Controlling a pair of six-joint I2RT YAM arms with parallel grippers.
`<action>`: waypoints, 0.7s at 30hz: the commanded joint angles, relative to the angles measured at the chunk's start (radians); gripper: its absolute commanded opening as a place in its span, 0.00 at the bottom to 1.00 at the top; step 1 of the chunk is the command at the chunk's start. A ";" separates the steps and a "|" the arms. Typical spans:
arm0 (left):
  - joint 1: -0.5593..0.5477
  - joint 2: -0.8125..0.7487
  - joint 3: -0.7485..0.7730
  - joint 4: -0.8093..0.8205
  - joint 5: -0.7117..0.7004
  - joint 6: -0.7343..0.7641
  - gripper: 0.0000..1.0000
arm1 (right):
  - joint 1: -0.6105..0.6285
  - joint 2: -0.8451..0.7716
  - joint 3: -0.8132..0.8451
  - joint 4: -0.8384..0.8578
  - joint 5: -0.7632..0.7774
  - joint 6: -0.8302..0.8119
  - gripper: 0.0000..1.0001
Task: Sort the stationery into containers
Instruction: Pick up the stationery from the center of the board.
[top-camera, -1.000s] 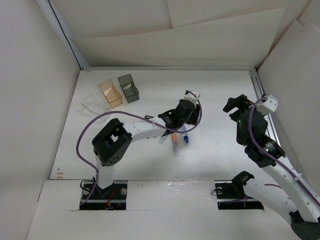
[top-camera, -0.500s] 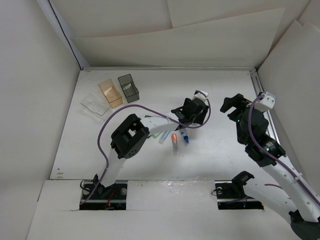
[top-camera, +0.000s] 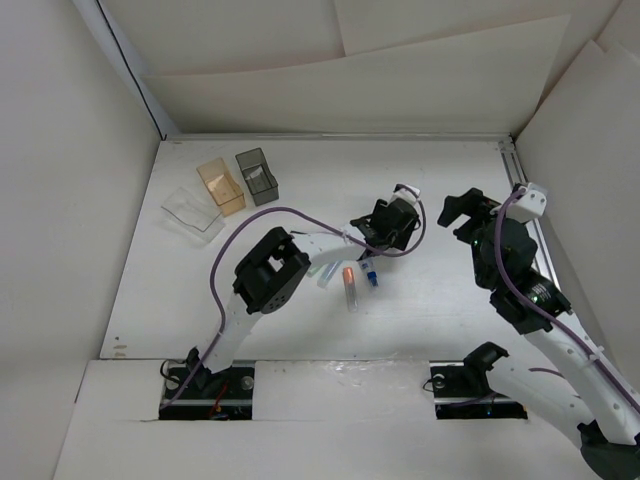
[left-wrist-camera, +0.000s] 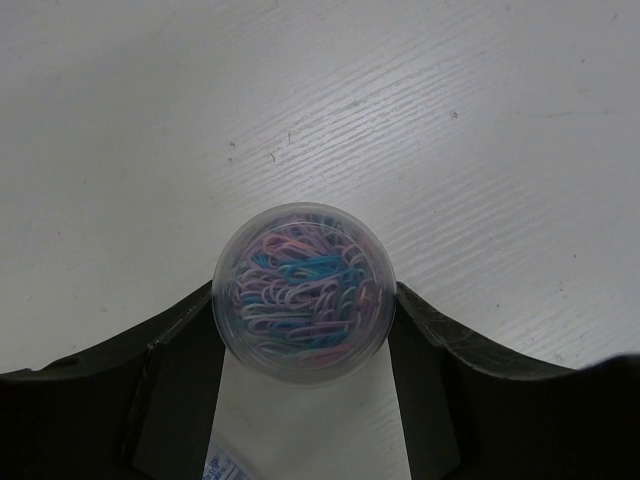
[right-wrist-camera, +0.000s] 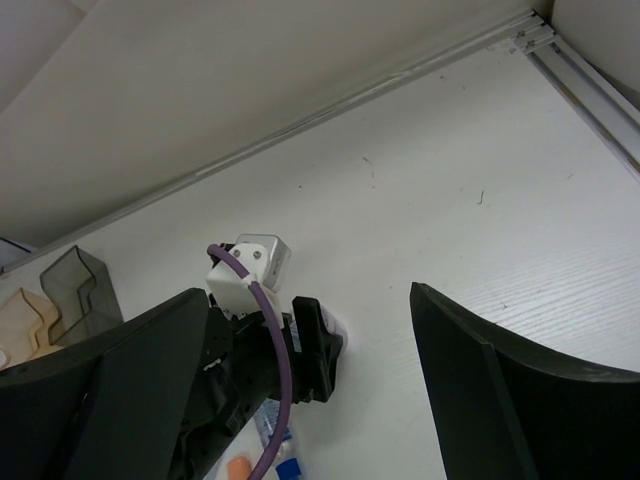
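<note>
A round clear tub of coloured paper clips (left-wrist-camera: 303, 292) sits between the fingers of my left gripper (left-wrist-camera: 305, 310), and both fingers press on its sides. In the top view that gripper (top-camera: 390, 228) is at mid-table. Just in front of it lie a clear tube with an orange cap (top-camera: 349, 285), a white tube with a blue label (top-camera: 368, 272) and a pale one (top-camera: 325, 275). The clear box (top-camera: 192, 208), amber box (top-camera: 220, 186) and smoky grey box (top-camera: 257, 176) stand at the back left. My right gripper (top-camera: 465, 205) hangs open and empty to the right.
A metal rail (top-camera: 522, 195) runs along the table's right edge. White walls close in the back and both sides. The left arm's purple cable (top-camera: 290, 212) arcs over the table. In the right wrist view the grey box (right-wrist-camera: 82, 290) shows at far left.
The left gripper moved down, then closed round the paper clip tub. The right gripper opened a little wider and shifted slightly left.
</note>
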 joint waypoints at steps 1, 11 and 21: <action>-0.005 -0.013 0.041 0.011 -0.042 0.007 0.31 | -0.005 -0.003 -0.002 0.048 -0.013 -0.014 0.88; 0.053 -0.335 -0.182 0.128 0.008 -0.069 0.22 | -0.005 0.007 0.018 0.039 0.007 -0.014 0.88; 0.257 -0.706 -0.421 0.085 -0.004 -0.187 0.23 | -0.005 0.131 -0.015 0.149 -0.099 -0.014 0.88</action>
